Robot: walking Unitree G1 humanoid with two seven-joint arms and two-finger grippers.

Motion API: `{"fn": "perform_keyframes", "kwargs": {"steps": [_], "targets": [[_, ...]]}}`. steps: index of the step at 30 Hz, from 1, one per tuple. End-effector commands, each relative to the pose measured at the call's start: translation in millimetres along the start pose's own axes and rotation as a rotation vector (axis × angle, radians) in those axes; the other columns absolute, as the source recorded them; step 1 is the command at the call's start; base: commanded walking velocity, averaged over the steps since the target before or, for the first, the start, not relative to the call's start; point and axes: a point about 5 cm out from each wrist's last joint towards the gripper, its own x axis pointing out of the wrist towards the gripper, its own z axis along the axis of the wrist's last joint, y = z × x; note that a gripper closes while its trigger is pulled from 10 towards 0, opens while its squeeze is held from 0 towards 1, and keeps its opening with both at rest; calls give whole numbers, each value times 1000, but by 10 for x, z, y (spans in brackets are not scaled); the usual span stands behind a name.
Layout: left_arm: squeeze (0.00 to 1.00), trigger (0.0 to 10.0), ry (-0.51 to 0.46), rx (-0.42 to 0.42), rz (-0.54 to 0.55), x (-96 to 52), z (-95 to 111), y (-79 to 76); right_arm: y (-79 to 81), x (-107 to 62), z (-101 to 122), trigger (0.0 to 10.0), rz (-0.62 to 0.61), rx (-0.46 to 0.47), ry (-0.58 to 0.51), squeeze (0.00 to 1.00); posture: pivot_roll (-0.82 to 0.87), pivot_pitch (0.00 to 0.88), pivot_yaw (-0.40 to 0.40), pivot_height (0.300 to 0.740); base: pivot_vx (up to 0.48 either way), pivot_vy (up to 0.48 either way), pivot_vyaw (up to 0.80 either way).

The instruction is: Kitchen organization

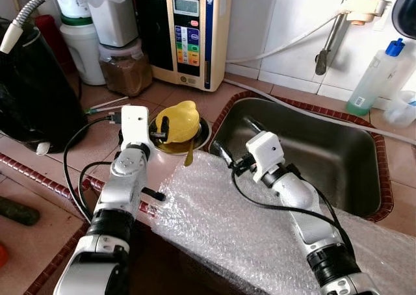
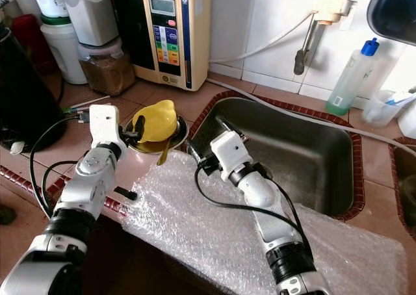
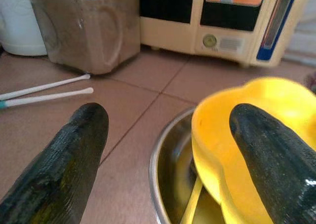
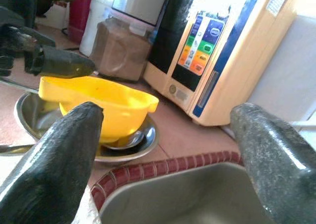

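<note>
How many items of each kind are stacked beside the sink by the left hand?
Yellow bowl: 1
Steel dish under it: 1
Utensil handle sticking out: 1
Total: 3
Left hand is open at the bowl.

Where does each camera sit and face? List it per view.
Head eyes: look down at the tiled counter, steel sink, both silver arms.
Left wrist: along the open left gripper at the yellow plastic bowl in a steel dish.
Right wrist: past the open right gripper toward the same bowl.
Shared: bowl, cream water machine.
</note>
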Motion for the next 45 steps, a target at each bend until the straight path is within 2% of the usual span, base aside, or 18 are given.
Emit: {"fn": "perform_keyframes", "kwargs": {"steps": [1, 10, 17, 19, 25, 26, 27, 29, 30, 31, 36, 41, 45], "targets": [[0, 10000, 22, -13, 2, 33, 17, 14, 11, -12, 32, 10000, 15, -7, -4, 0, 27, 0, 19, 740, 0, 0, 0], [0, 10000, 1, -28, 1, 78, 129, 8, 23, -2, 64, 10000, 14, -7, -6, 0, 31, 0, 19, 740, 0, 0, 0], [0, 10000, 34, -24, -84, 99, 138, -115, 39, 27, 176, 10000, 31, -4, -42, 0, 30, 0, 17, 740, 0, 0, 0], [0, 10000, 35, 5, -109, 92, 128, -174, 40, 23, 167, 10000, 32, -8, -34, 0, 29, 0, 19, 740, 0, 0, 0], [0, 9843, 96, -20, -121, 78, 38, -244, 71, 10, 153, 10000, 46, -16, -18, 0, 27, 0, 21, 740, 0, 0, 0], [0, 5373, 97, -4, -145, 69, 35, -278, 88, 9, 152, 10000, 56, -21, -14, 0, 27, 0, 21, 740, 0, 0, 0], [0, 5373, 93, 6, -152, 66, 37, -288, 93, 8, 151, 10000, 59, -22, -12, 0, 27, 0, 21, 740, 0, 0, 0], [0, 3412, 102, -6, -153, 65, 33, -298, 103, 8, 146, 10000, 64, -27, -9, 0, 28, 0, 21, 740, 0, 0, 0], [0, 353, 110, -19, -154, 65, 28, -303, 106, 8, 144, 10000, 67, -29, -7, 0, 28, 0, 21, 740, 0, 0, 0], [0, 0, 133, -45, -154, 63, 12, -308, 111, 11, 143, 10000, 70, -31, -6, 0, 28, 0, 22, 740, 0, 0, 0], [0, 0, 161, -74, -156, 62, -3, -299, 111, 19, 138, 10000, 72, -38, -1, 0, 30, 0, 22, 740, 0, 0, 0], [0, 0, 215, -137, -123, 60, -45, -235, 121, 23, 130, 10000, 81, -53, 5, 0, 33, 0, 23, 740, 0, 0, 0], [0, 0, 229, -144, -106, 58, -54, -200, 122, 33, 132, 10000, 80, -52, 3, 0, 34, 0, 23, 740, 0, 0, 0]]}}
